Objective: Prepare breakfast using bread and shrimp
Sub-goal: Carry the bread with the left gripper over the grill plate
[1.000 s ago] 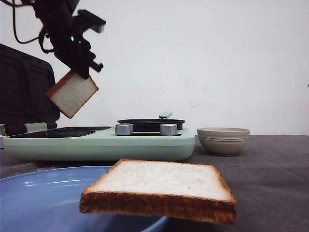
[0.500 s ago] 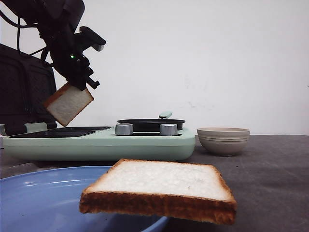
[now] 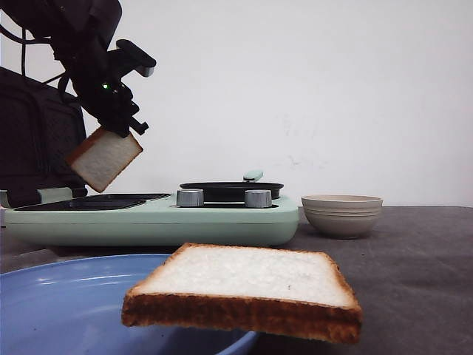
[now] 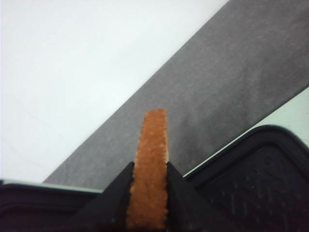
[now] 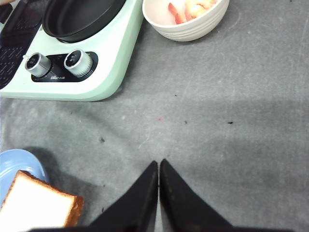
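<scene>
Left gripper [image 3: 111,127] is clamped on one slice of bread [image 3: 104,158], pinching its crust at the upper corner so the slice hangs tilted directly below the fingertips. Over the last second the arm has carried this slice down and a little toward the robot's left, and it now hangs above the dark griddle plate [image 3: 92,199] at the left end of the mint-green cooker [image 3: 159,220], just short of touching it. In the left wrist view the crust edge stands between the two fingers [image 4: 116,189], with the ridged plate just beyond them. That lowering suggests the slice is about to be laid on the plate for toasting; it is not yet set down. Behind the gripper stands the cooker's raised dark lid [image 3: 38,140]. Farther to its right sit two metal knobs [image 3: 190,197] and a shallow black pan [image 3: 231,190]. The second slice of bread [image 3: 247,290] lies flat on the rim of a blue plate [image 3: 66,307], far below and forward of the left gripper. Right gripper [image 5: 159,166] is closed with nothing between its fingers, hovering over bare grey table [image 5: 231,125]; ahead of it is a pale bowl [image 5: 186,26] holding shrimp [image 5: 193,7].
</scene>
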Available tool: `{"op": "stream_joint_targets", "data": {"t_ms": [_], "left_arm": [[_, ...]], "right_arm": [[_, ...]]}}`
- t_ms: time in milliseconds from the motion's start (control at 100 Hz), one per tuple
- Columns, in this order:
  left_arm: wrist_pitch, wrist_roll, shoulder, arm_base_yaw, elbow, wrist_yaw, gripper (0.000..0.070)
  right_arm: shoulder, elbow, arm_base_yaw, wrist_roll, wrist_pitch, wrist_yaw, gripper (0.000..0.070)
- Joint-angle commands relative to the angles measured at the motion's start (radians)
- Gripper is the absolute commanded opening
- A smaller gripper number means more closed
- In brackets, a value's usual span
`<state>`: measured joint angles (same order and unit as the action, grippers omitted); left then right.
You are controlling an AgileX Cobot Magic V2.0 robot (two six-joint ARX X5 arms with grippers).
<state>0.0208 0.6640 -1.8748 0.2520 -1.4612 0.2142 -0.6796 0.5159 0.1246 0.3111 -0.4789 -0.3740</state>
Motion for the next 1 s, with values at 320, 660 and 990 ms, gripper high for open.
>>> {"op": "stream_joint_targets", "data": {"t_ms": [320,660,990], "left_arm": [[-0.018,0.009,-0.049,0.003,-0.026,-0.005,0.0004],[0.022,0.004,-0.056,0.004,-0.026,-0.016,0.0004],[0.100,-0.006,-0.056,0.006,-0.026,-0.032,0.0237]], "right_arm": [[-0.005,0.012,0.004,-0.013,0.006,-0.003,0.0000],[-0.005,0.012,0.004,-0.012,0.006,-0.003,0.0000],[-0.005,0.012,0.004,-0.013,0.006,0.000,0.0000]]}}
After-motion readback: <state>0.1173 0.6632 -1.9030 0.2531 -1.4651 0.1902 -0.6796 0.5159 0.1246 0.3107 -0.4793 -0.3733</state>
